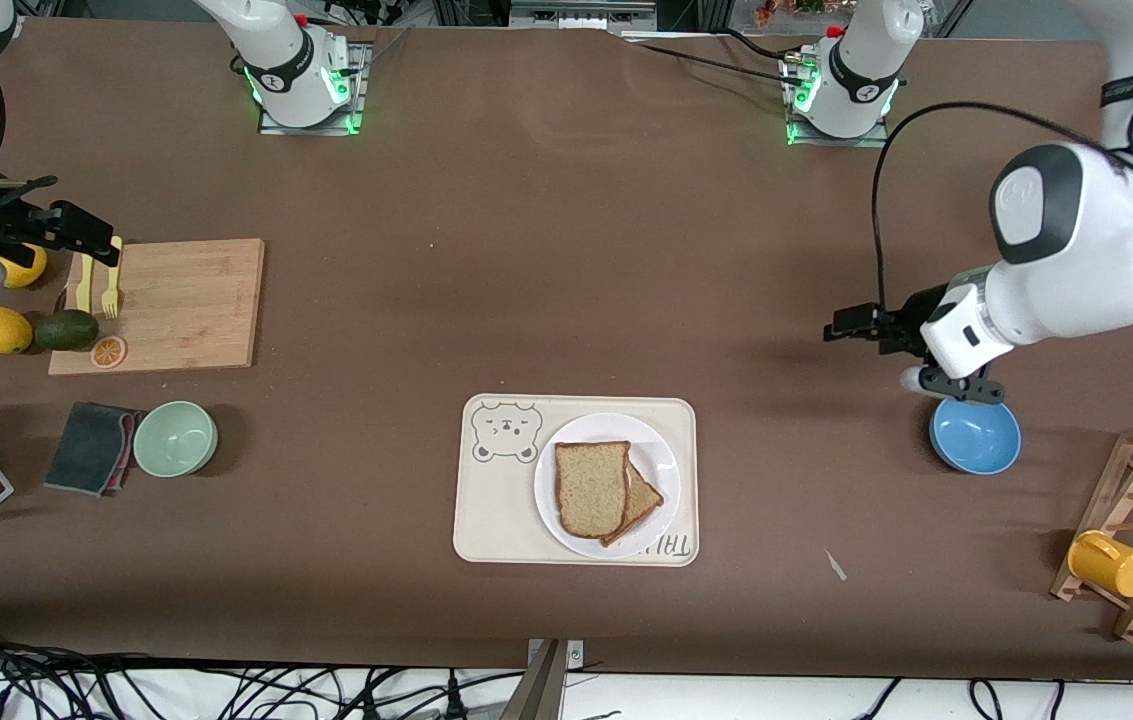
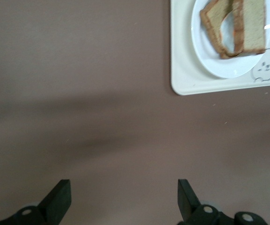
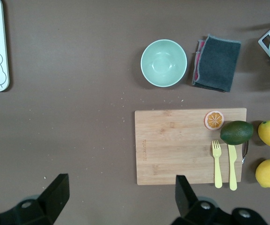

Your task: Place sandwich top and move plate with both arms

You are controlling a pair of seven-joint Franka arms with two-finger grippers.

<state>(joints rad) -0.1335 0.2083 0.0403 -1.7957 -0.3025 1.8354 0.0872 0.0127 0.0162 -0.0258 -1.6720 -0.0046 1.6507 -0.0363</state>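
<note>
On the cream tray (image 1: 496, 510) you can make out only a few printed letters at the corner nearest the front camera, partly hidden by the plate (image 1: 554, 505); they look like "TRU", upside down.

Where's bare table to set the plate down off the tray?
Widest bare stretch: from the tray toward the arm bases. Also between tray and green bowl, and between tray and blue bowl. Crowded around the cutting board. Both grippers, left and right, open.
</note>
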